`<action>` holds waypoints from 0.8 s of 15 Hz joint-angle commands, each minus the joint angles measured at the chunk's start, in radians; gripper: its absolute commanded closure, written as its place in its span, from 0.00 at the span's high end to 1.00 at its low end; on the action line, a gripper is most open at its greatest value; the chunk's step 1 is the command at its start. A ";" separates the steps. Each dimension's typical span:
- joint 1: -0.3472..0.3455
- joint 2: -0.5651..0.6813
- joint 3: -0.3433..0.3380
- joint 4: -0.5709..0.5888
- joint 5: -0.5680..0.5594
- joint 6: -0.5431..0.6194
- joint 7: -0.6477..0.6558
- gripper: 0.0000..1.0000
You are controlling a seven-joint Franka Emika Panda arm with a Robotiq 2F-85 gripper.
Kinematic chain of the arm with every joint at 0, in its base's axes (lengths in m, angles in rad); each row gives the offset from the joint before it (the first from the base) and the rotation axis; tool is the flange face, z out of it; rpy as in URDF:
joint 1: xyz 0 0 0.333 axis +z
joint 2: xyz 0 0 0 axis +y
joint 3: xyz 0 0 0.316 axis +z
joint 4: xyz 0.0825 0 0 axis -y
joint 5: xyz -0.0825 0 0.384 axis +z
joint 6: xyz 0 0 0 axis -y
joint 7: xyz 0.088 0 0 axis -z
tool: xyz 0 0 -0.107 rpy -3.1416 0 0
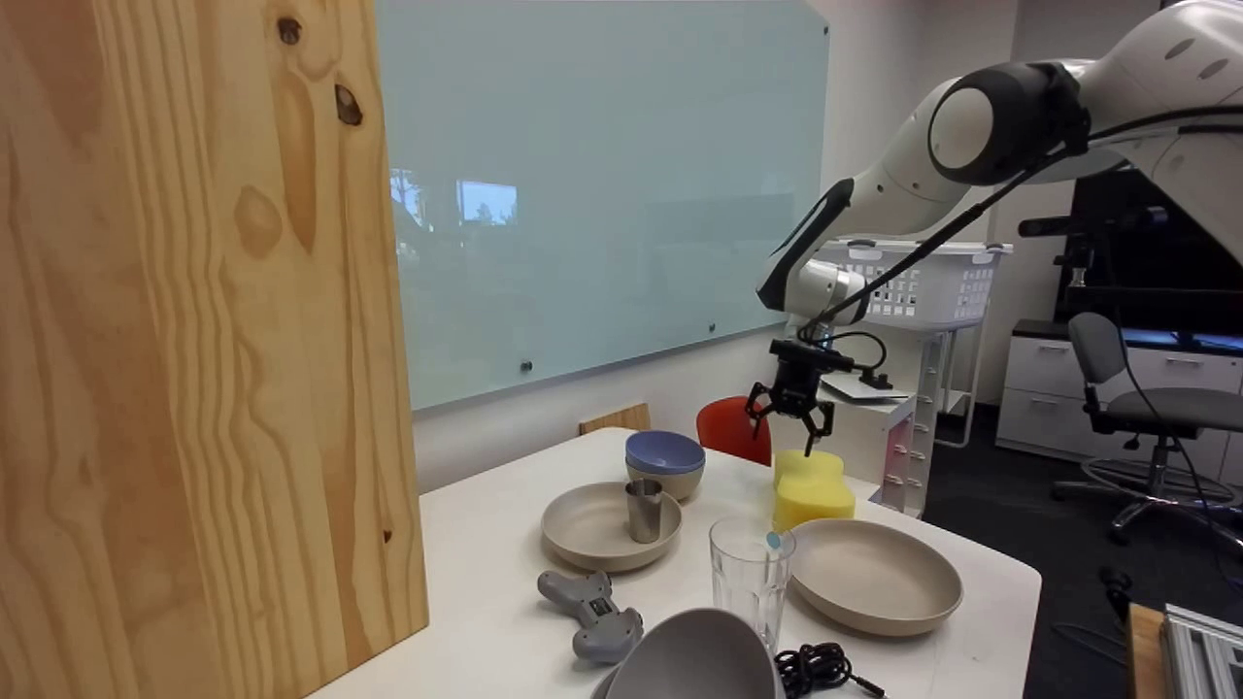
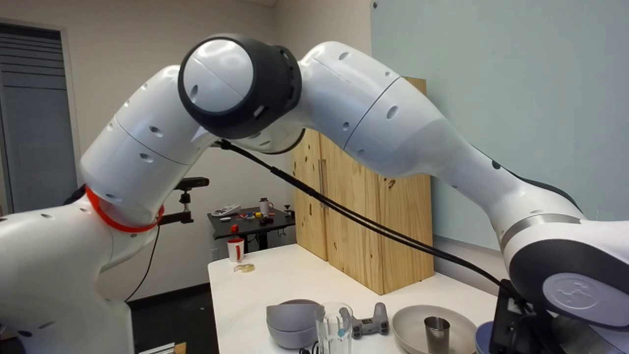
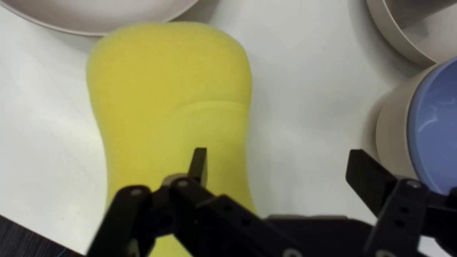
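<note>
Now: gripper (image 1: pixel 783 437) hangs above the tabletop (image 1: pixel 486 544), jaws spread wide, nothing held. Yellow sponge (image 1: pixel 814 490) lies below, 1 end just beside a shallow beige dish (image 1: pixel 874 578); whether those 2 touch, cannot tell. Wrist view: 1 finger (image 3: pixel 200 164) is over the sponge, the other finger (image 3: pixel 367 178) over the gap toward a blue bowl (image 3: pixel 439 125) nested in a beige bowl (image 3: pixel 392 132). Finger-sponge contact not clear.

Judgement: step in hand looks like lining up, pre-grasp. Any grip on the sponge calls for a sideways shift off the bowls, centring both fingers across its waist, then lowering; the span may be tight.
</note>
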State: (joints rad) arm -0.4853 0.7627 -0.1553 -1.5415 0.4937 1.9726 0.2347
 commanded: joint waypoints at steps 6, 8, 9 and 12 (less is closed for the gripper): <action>0.057 0.040 -0.102 0.033 -0.157 -0.129 0.097 1.00; 0.067 0.049 -0.105 0.038 -0.187 -0.138 0.105 1.00; 0.076 0.052 -0.107 0.039 -0.201 -0.129 0.105 1.00; 0.097 0.061 -0.105 0.039 -0.235 -0.115 0.105 1.00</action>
State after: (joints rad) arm -0.4155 0.7786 -0.2484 -1.5403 0.2932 1.8556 0.3205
